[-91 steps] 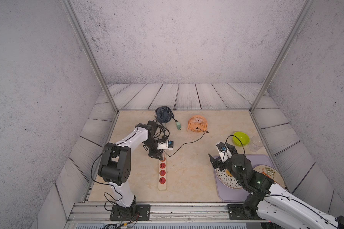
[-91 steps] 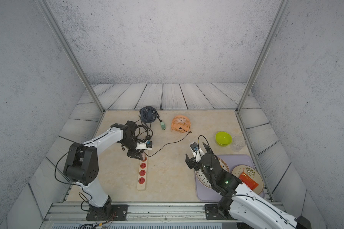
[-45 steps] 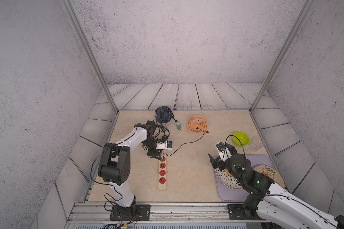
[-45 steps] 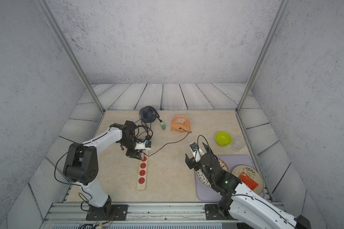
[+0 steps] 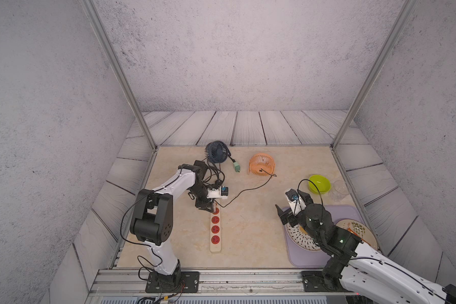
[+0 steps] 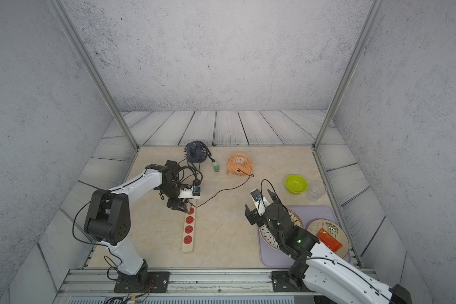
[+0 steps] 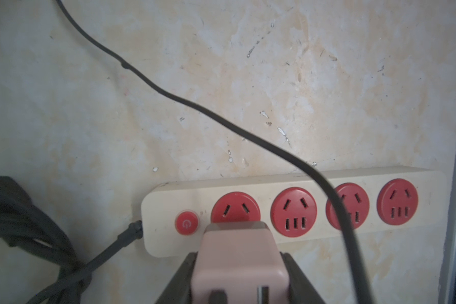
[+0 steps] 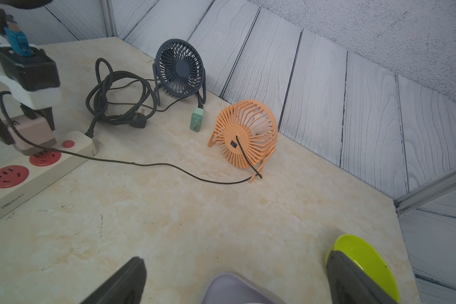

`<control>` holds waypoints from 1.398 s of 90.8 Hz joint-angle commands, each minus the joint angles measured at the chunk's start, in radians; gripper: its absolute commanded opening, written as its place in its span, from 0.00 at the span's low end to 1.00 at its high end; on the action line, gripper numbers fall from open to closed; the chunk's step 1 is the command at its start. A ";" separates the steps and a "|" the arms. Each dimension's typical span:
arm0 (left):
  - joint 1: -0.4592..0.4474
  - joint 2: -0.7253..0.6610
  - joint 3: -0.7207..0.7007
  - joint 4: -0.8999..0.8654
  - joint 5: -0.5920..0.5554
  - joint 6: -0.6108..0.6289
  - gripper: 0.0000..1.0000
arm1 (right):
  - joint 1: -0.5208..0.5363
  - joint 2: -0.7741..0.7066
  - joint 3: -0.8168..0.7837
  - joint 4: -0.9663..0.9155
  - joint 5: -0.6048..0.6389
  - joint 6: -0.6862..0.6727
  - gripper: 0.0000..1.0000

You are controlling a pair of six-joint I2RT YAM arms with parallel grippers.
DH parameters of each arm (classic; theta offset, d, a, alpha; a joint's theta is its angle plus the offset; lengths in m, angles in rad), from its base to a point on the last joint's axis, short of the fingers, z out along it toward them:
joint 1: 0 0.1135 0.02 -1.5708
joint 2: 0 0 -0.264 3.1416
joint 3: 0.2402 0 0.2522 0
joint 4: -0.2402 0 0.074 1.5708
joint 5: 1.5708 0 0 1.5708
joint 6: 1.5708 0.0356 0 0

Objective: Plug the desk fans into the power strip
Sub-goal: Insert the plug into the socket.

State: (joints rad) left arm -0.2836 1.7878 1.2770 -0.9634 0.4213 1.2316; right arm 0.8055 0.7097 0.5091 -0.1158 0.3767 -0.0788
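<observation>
The cream power strip lies lengthwise on the table's left half. My left gripper is shut on a pink plug. The plug is held down at the strip's first red socket, beside the red button; its pins are hidden. A thin black cord runs from the plug to the orange desk fan. My right gripper hangs open and empty, far right of the strip.
A dark blue fan with a loose green plug stands at the back. The strip's thick black cord lies coiled behind the strip. At right are a green bowl, a clear cup and a purple tray holding plates.
</observation>
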 commanded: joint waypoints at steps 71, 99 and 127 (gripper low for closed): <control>-0.028 0.067 -0.126 0.150 -0.225 -0.079 0.00 | -0.003 0.004 -0.007 0.007 0.004 0.008 0.99; -0.049 0.163 -0.026 0.031 -0.308 -0.100 0.00 | -0.003 -0.001 -0.013 0.018 0.000 0.006 0.99; -0.100 0.124 -0.090 0.099 -0.404 -0.138 0.00 | -0.003 -0.002 -0.005 0.003 0.003 0.005 0.99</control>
State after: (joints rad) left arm -0.3874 1.8290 1.3003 -0.9806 0.2043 1.1160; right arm 0.8055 0.7181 0.5091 -0.1154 0.3763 -0.0792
